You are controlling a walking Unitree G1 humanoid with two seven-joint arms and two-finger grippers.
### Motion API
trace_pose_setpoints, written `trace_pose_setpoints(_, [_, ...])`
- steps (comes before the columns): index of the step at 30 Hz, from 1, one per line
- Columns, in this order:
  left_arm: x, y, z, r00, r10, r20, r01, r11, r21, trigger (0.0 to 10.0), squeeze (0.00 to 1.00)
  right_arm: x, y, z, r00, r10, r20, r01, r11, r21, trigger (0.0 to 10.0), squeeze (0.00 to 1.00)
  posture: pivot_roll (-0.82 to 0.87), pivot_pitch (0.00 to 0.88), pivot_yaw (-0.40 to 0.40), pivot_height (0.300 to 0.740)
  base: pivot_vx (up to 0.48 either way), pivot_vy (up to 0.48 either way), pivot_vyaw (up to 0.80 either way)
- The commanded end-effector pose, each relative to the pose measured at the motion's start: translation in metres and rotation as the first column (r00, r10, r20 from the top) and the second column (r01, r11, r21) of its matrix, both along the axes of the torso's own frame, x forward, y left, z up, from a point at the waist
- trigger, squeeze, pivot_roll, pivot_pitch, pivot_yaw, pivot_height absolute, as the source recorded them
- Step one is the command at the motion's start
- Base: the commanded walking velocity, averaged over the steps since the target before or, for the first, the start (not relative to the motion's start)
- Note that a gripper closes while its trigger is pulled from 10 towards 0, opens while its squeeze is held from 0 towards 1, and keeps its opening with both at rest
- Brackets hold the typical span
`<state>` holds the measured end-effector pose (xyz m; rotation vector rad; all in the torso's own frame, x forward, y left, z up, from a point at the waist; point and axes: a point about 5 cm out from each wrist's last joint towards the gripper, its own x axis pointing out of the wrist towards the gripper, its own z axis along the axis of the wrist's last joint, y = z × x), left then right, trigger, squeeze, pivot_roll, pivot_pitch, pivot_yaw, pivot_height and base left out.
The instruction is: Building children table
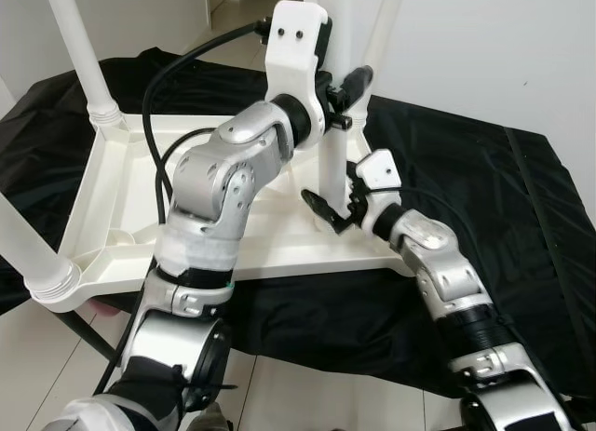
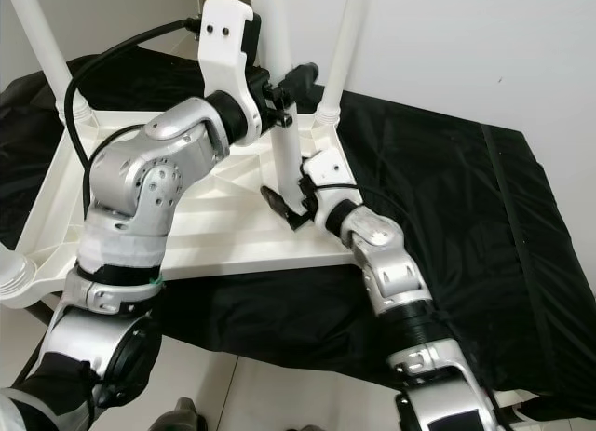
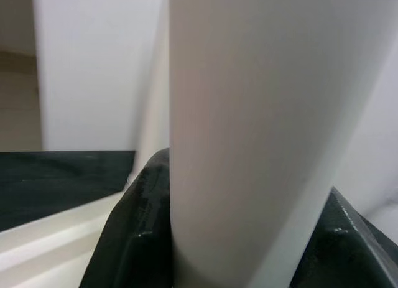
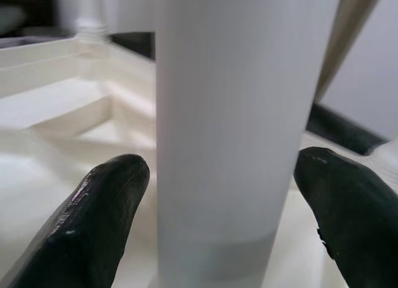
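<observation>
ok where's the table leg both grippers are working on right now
The table leg is held upright over the upturned white tabletop, inward of the near right corner, with the left gripper high on it and the right gripper near its base.

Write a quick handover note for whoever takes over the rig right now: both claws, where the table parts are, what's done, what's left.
Left claw: shut around the upper part of the fourth leg, which is held upright.
Right claw: fingers open either side of that leg's base, not pressing it.
Table top: upside down on the black cloth.
Done: three other legs stand at their corners; one is the far-left leg.
Left: I cannot tell whether the held leg is fully seated; probably seat it, then turn the table over.
</observation>
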<state>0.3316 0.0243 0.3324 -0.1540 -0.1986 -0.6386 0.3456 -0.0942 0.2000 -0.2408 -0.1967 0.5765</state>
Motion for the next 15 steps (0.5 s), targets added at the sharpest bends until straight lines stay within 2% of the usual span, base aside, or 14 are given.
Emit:
trace_pose_setpoints(1, [-0.001, -0.004, 0.008, 0.999, 0.028, 0.032, -0.028, 1.000, -0.007, 10.0, 0.00, 0.004, -0.005, -0.003, 0.997, -0.078, -0.010, 0.078, 0.997, -0.002, 10.0, 0.73, 0.16, 0.036, -0.101, 0.740, 0.000, 0.000, 0.00])
trace_pose_setpoints(2, [0.000, -0.006, 0.011, 0.998, 0.053, 0.037, -0.053, 0.999, -0.006, 10.0, 0.00, 0.007, -0.003, -0.003, 0.991, -0.136, -0.012, 0.136, 0.991, 0.007, 10.0, 0.73, 0.16, 0.036, -0.101, 0.740, 0.000, 0.000, 0.00])
trace_pose_setpoints(3, [0.000, -0.006, 0.011, 0.998, 0.053, 0.037, -0.053, 0.999, -0.006, 10.0, 0.00, 0.007, -0.003, -0.003, 0.991, -0.136, -0.012, 0.136, 0.991, 0.007, 10.0, 0.73, 0.16, 0.036, -0.101, 0.740, 0.000, 0.000, 0.00])
trace_pose_setpoints(4, [0.000, -0.008, 0.014, 0.997, 0.064, 0.035, -0.064, 0.998, -0.018, 10.0, 0.00, 0.010, 0.000, -0.003, 0.982, -0.189, -0.001, 0.189, 0.982, 0.007, 10.0, 0.00, 0.16, 0.039, -0.104, 0.740, 0.000, 0.000, 0.00])
trace_pose_setpoints(11, [-0.002, -0.015, 0.018, 0.997, 0.071, 0.036, -0.069, 0.997, -0.037, 10.0, 0.00, 0.012, 0.008, -0.002, 0.963, -0.269, 0.027, 0.269, 0.963, 0.033, 10.0, 0.00, 0.16, 0.039, -0.101, 0.740, 0.000, 0.000, 0.00])
trace_pose_setpoints(14, [-0.006, -0.023, 0.023, 0.996, 0.076, 0.050, -0.074, 0.997, -0.039, 10.0, 0.00, 0.016, 0.010, 0.000, 0.921, -0.388, 0.047, 0.385, 0.921, 0.059, 10.0, 0.00, 0.17, 0.042, -0.104, 0.740, 0.000, 0.000, 0.00])
trace_pose_setpoints(15, [-0.006, -0.023, 0.023, 0.996, 0.076, 0.050, -0.074, 0.997, -0.039, 10.0, 0.00, 0.016, 0.010, 0.000, 0.921, -0.388, 0.047, 0.385, 0.921, 0.059, 10.0, 0.00, 0.17, 0.042, -0.104, 0.740, 0.000, 0.000, 0.00])
